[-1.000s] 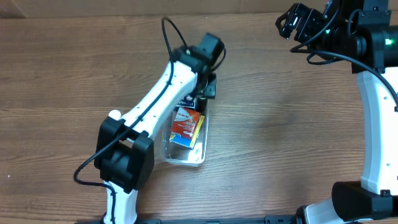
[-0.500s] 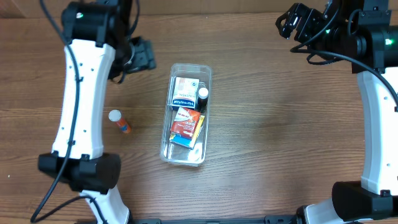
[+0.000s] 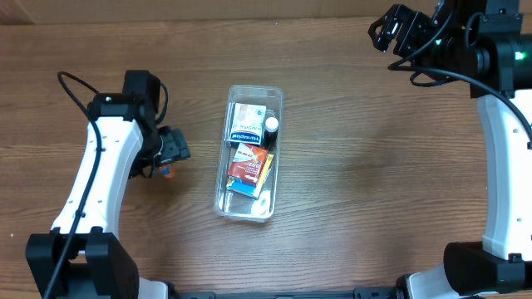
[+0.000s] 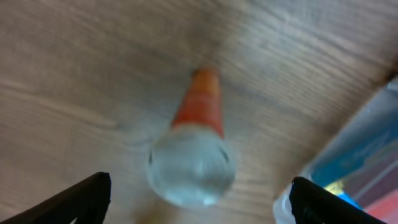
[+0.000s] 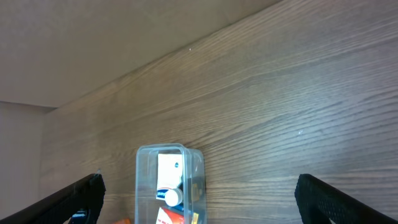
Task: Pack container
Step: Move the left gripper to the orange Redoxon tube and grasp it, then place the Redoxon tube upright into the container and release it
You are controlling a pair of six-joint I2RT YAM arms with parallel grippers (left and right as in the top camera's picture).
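Right, your left gripper (image 3: pixel 173 150) is low over the desk (image 3: pixel 357 166), well to the left of the container (image 3: pixel 241 209). It is released: in the left wrist view its two fingers (image 4: pixel 87 193) sit at the lower corners, spread wide. A small orange-red bottle (image 4: pixel 198 158) with a white cap lies between them, touching neither. That view is blurred, so you cannot read anything on the bottle. From overhead you see only an orange sliver of it, poking out beneath the gripper.

The container lies near the middle of the desk. Its long side runs from near to far, and it is tilted slightly. At its far end you can see a white-and-blue box (image 3: pixel 244 121) with a white-capped bottle (image 3: pixel 272 126) just beside it on the right. Nearer the middle lies a red box (image 3: pixel 246 161), resting over a yellow-and-blue packet (image 3: pixel 254 185). The near end of the container shows bare plastic. The left wrist view catches one corner of the container at its right edge, near the orange-red bottle but apart from it.

Your right gripper (image 3: pixel 387 30) is held high at the far right corner, well apart from everything. It is released too. In the right wrist view its fingers (image 5: pixel 81 193) sit wide at both lower corners with only desk and the distant container between them.
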